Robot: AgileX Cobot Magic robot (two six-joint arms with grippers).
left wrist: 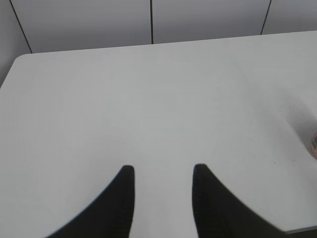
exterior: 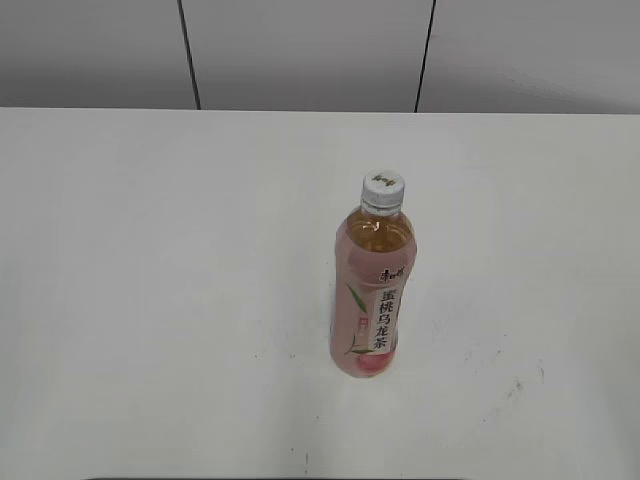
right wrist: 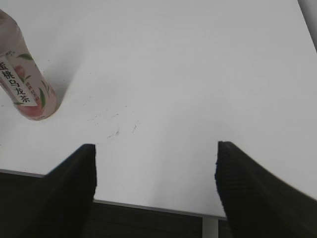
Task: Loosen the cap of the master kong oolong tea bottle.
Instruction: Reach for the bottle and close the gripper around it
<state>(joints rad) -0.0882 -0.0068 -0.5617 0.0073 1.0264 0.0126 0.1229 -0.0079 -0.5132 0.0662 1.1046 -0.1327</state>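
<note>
The master kong oolong tea bottle (exterior: 371,292) stands upright on the white table, a little right of centre, with its pink label and white panel of black characters facing me. The white cap (exterior: 383,187) sits on its neck. The bottle's lower part shows at the top left of the right wrist view (right wrist: 26,82), and a sliver shows at the right edge of the left wrist view (left wrist: 313,143). My left gripper (left wrist: 163,171) is open and empty over bare table, left of the bottle. My right gripper (right wrist: 155,151) is open and empty near the table's front edge. Neither gripper shows in the exterior view.
The white table (exterior: 150,300) has small dark scuff marks right of the bottle (exterior: 515,385). A grey panelled wall (exterior: 300,50) runs behind the far edge. The table's front edge shows in the right wrist view (right wrist: 158,208).
</note>
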